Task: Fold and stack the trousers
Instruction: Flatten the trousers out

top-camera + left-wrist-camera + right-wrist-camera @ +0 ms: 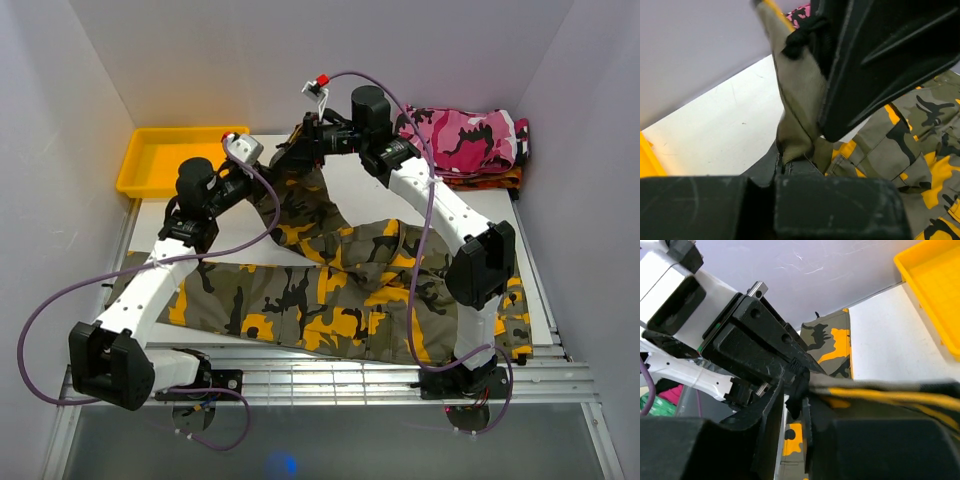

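The camouflage trousers lie spread across the front of the table, and one leg is pulled up toward the back middle. My left gripper and right gripper meet there at the leg's hem. In the left wrist view my left gripper is shut on the olive hem, which rises to the right gripper's black body. In the right wrist view my right gripper shows a narrow gap between its fingers. A black bit of the hem still sits in that gap, and cloth lies below.
A yellow tray stands at the back left corner. A pink camouflage garment lies on an orange-red one at the back right. White walls close in the table on three sides. Purple cables loop off both arms.
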`<state>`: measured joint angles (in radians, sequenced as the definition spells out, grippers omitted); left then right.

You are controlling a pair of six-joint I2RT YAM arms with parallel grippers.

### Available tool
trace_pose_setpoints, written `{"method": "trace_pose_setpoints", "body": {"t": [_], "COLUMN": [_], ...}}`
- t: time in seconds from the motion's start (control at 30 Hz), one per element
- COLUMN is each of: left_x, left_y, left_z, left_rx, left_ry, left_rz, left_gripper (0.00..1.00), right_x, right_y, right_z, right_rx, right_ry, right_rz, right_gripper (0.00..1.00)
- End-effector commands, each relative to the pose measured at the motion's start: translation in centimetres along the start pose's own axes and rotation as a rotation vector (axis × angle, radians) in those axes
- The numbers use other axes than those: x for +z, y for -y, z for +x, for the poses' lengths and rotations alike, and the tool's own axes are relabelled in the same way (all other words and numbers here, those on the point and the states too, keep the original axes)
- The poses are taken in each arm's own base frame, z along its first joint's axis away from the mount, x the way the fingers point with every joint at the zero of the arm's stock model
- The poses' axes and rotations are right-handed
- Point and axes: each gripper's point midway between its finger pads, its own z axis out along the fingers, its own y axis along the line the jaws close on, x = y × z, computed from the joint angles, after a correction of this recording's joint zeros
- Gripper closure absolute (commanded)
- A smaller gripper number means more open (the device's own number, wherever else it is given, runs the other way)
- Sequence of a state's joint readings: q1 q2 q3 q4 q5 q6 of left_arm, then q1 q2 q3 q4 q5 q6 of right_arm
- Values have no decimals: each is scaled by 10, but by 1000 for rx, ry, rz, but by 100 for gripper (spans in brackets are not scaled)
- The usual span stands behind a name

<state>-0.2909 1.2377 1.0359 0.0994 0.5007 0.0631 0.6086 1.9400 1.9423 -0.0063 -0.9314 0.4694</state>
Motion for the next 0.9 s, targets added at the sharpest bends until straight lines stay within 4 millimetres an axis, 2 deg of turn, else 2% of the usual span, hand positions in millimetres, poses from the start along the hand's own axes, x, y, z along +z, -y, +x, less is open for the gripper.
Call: {"method": "trace_pose_setpoints", "body": {"t": [0.0,0.03,0.07,0.1,0.13,0.17,0.2,0.23,0.27,0.33,0.37,0.4,0.43,0.47,0.57,0.6,0.63,0.67,0.73,0.8,0.83,0.87], "left_x": [-9,-11,-17,-21,-26,-31,-43,-50,-57,-76,-82,-84,-94,-99,-113,-120,-129,-140,-159,-171,-181,-186], "left_y": [-18,-22,-29,-35,-44,-52,-71,-81,-92,-121,-128,-137,-145,-148,-144,-142,-138,-133,-122,-108,-99,-89], "left_z": [-21,-22,-29,-33,-36,-43,-50,-54,-65,-63,-55,-59,-48,-43,-18,-10,-4,11,27,20,25,16], "left_rx": [16,8,-1,-3,-3,-3,-5,-3,-5,-28,-47,-94,-117,-144,-252,-284,-369,-397,-462,-532,-556,-593], "left_ry": [28,31,38,42,44,51,62,68,84,46,2,9,-41,-58,-102,-109,-89,-149,-207,-167,-193,-157], "left_rz": [-108,-131,-184,-221,-267,-317,-430,-491,-556,-736,-787,-837,-907,-941,-1001,-1032,-1076,-1106,-1152,-1141,-1145,-1121], "left_gripper": [100,100,100,100,100,100,100,100,100,100,100,100,100,100,100,100,100,100,100,100,100,100], "right_x": [-21,-28,-49,-64,-83,-121,-142,-164,-200,-230,-246,-262,-271,-282,-300,-303,-306,-310,-316,-321,-325,-325], "right_y": [-33,-29,-13,1,12,34,48,60,79,92,98,107,109,111,114,115,115,116,116,116,116,115], "right_z": [-33,-35,-37,-39,-41,-42,-32,-24,0,32,63,87,105,136,168,184,190,195,209,219,220,221], "right_rx": [-148,-159,-176,-174,-167,-141,-133,-130,-149,-148,-122,-138,-133,-98,-111,-87,-92,-83,-69,-67,-64,-66], "right_ry": [33,30,26,29,34,54,33,18,-51,-141,-209,-299,-342,-409,-490,-518,-536,-555,-578,-604,-602,-603], "right_rz": [7,39,132,202,266,366,436,515,634,729,766,828,850,877,913,908,908,923,920,920,926,918], "right_gripper": [46,35,24,20,18,18,23,25,28,31,33,35,36,37,39,40,40,41,42,43,44,44]}}
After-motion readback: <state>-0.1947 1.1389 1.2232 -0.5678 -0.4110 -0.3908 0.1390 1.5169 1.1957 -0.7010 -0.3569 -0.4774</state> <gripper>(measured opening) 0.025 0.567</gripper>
